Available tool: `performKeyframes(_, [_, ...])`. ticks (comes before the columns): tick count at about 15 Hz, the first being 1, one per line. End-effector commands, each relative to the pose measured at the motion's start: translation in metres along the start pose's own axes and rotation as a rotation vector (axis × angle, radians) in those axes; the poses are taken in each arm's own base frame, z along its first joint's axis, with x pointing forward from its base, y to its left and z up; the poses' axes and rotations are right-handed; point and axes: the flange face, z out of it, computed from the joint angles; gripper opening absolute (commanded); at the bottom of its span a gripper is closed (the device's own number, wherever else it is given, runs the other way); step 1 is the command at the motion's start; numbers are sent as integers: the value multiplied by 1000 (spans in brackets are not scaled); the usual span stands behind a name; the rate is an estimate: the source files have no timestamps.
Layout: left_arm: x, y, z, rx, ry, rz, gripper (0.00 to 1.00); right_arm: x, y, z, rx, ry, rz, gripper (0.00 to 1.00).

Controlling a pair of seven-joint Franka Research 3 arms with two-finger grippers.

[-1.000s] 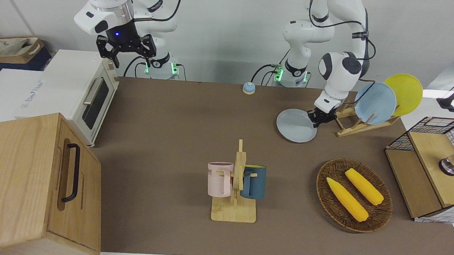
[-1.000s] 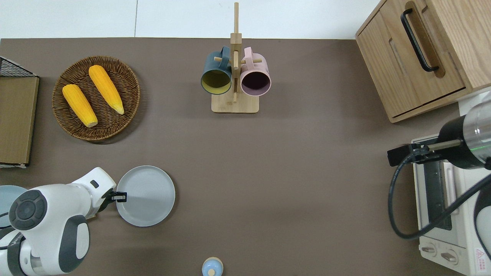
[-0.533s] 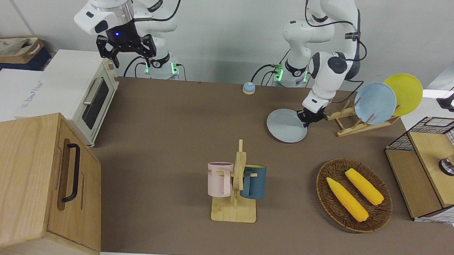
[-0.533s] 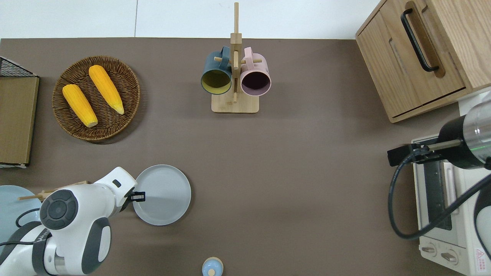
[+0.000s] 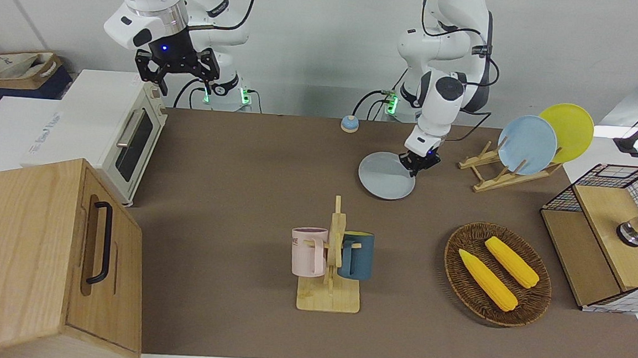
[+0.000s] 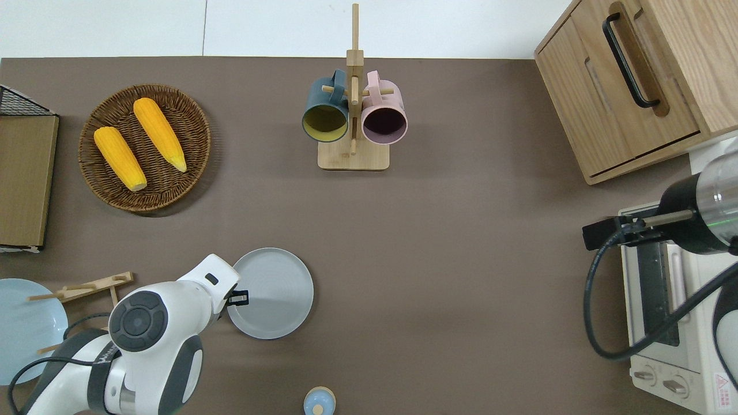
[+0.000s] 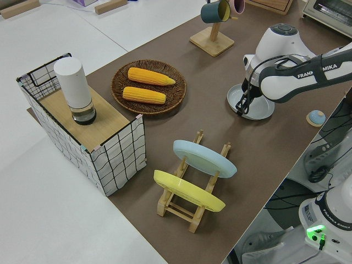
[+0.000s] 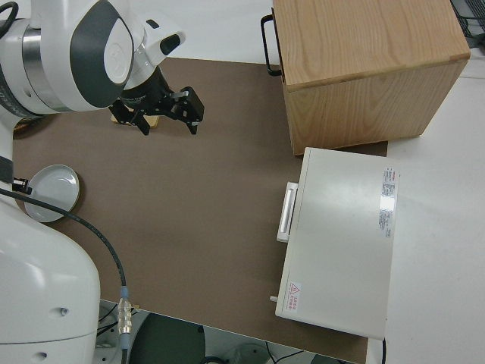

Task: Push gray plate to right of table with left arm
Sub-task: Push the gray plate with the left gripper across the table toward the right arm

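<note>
Since a second ago the gray plate (image 6: 271, 293) slides toward frame center on the table (image 6: 461, 242), lower left overhead. Left claw (image 6: 239, 297) touches its rim; fingers shut. Right arm is parked.

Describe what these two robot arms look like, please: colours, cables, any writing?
Both arms are glossy white, jointed, with dark gray round joint caps and black cables. The left arm reads FRANKA EMIKA. Each ends in a black two-finger gripper; the right gripper carries a silver ring and a blue light.
</note>
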Motion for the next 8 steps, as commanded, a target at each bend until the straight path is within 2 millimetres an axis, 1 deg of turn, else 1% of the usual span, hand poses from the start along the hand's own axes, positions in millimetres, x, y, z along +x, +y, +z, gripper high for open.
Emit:
performKeyframes(1, [-10, 28, 11, 1, -15, -15, 0, -4, 1, -4, 9, -2, 3, 983])
performKeyframes(8, [-24, 79, 13, 0, -19, -49, 0, -4, 2, -4, 10, -2, 5, 983])
